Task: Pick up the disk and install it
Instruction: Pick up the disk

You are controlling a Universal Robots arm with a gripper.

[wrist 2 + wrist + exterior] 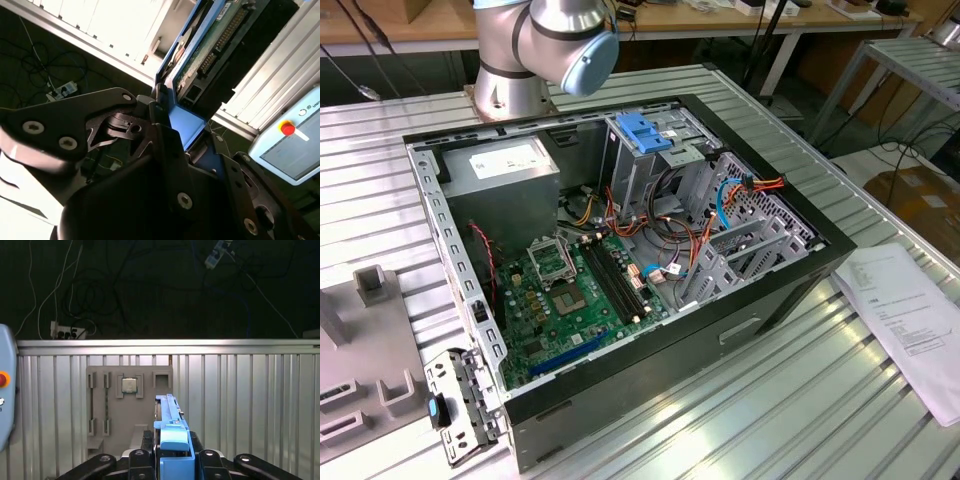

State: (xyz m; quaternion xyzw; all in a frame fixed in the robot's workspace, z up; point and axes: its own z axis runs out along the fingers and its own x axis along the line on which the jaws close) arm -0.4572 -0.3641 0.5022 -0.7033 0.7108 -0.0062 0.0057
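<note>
In both wrist views my gripper (172,457) (167,132) is shut on the disk (169,412) (202,52), a flat grey drive in a bright blue carrier rail. The black fingers (137,460) clamp the rail's end tab, and the drive sticks straight out beyond them. It hangs in the air above the ribbed metal table (250,405). In the exterior view the open computer case (620,260) lies on that table, with its metal drive cage under a blue plastic bracket (646,131). The arm's base and elbow (545,45) stand behind the case.
A grey fixture plate (115,415) (360,340) holding a processor chip (129,385) lies on the table. A teach pendant (295,145) with a red button is close by. A paper sheet (910,315) lies at the exterior view's right. Cables run across the dark floor (150,290).
</note>
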